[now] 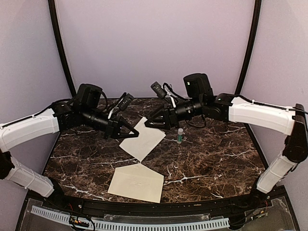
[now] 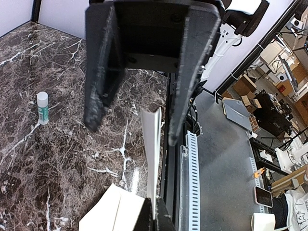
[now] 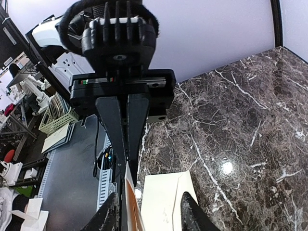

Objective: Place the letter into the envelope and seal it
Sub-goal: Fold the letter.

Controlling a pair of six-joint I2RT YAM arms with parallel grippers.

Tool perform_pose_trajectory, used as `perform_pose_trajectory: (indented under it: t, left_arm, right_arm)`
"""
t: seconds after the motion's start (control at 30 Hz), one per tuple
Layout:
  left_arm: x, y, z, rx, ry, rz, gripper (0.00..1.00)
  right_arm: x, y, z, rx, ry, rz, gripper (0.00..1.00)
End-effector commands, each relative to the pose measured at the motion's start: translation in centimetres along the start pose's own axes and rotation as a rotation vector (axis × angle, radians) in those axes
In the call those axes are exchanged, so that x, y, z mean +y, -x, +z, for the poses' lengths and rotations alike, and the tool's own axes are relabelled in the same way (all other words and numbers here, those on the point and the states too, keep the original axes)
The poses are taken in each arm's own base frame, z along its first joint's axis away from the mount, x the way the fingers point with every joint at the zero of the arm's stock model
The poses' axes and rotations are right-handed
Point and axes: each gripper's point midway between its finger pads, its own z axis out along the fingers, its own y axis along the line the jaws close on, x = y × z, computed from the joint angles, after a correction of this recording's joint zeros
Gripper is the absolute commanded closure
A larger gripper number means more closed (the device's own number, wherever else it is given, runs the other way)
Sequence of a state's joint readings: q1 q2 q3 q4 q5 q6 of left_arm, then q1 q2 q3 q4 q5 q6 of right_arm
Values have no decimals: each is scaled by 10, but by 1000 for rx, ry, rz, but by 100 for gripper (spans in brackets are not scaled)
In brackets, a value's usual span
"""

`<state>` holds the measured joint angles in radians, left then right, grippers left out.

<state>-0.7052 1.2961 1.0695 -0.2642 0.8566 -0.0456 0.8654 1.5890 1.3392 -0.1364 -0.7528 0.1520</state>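
Right wrist: left pincer (image 3: 126,166) clamped on letter (image 3: 131,202) — right pincer (image 2: 134,131) spread wide.

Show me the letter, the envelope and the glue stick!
letter (image 1: 143,139), top view, middle of the sheet.
envelope (image 1: 136,186), top view, middle of its body.
glue stick (image 1: 180,136), top view, middle of the tube.

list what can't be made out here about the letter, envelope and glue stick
1. glue stick label: too small in the top view, blurred in the left wrist view.
2. envelope emblem: too faint from above; both wrist views cut the envelope off at the bottom edge.
3. letter face: seen only edge-on in both wrist views.
4. Whether the open right gripper touches the letter: unclear, the sheet's edge runs close beside one finger.
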Motion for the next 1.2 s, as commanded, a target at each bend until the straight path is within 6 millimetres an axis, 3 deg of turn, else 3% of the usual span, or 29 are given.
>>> perform_pose_trajectory:
  t: [0.0,0.23,0.37,0.43,0.5,0.53,0.6,0.67,0.9,0.93,1.03,1.17]
  left_arm:
    - [-11,15,-3,-21,-35,28,100]
    - [-12,15,-3,-13,-36,30,100]
    - [-6,12,-2,-5,-9,27,99]
    - [-3,10,-2,1,3,18,61]
    - [-2,6,-2,9,12,9,44]
    - [0,4,-2,14,23,4,42]
    - [2,-1,-3,24,38,-4,45]
    - [3,-5,-4,31,48,-12,54]
    - [0,-10,-9,21,43,-23,99]
    - [0,-10,-9,19,46,-23,100]
    - [0,-8,-13,-3,61,-7,100]
    - [0,-3,-19,-38,72,8,100]
  right_arm:
    - [15,9,-4,-14,60,-25,70]
    - [18,3,-6,-5,67,-12,100]
    - [19,5,-9,-19,53,-22,100]
    - [20,7,-11,-26,48,-28,100]
    - [20,8,-13,-30,40,-30,100]
    - [20,7,-14,-31,36,-32,100]
    - [21,7,-15,-31,34,-33,100]
    - [21,4,-15,-26,34,-27,100]
    - [20,0,-15,-14,41,-15,100]
    - [20,0,-16,-17,40,-13,99]
    - [20,-1,-19,-27,35,-14,73]
    - [13,-8,-25,-32,33,9,68]
